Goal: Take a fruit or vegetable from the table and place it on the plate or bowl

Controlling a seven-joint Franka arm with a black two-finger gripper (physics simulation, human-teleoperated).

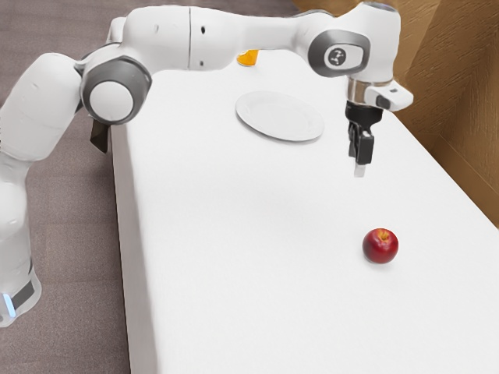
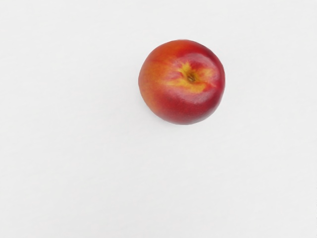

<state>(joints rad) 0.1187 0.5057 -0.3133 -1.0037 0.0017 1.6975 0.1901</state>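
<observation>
Red fruit shows a yellow stem hollow in the wrist view; hand, grip unreadable, hovers near plate.

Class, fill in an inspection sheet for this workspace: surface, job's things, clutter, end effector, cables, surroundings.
Surface: white table, carrying the fruit and the plate.
Job's things: red fruit rests on the table toward the exterior view's right, stem end up. The white plate lies farther back with nothing on it.
Clutter: orange thing at the table's far edge, partly hidden behind the arm.
End effector: the end effector hangs above the table between plate and fruit, touching neither.
Cables: nothing seen.
Surroundings: wooden wall on the exterior view's right; grey-brown floor beside the table.
</observation>
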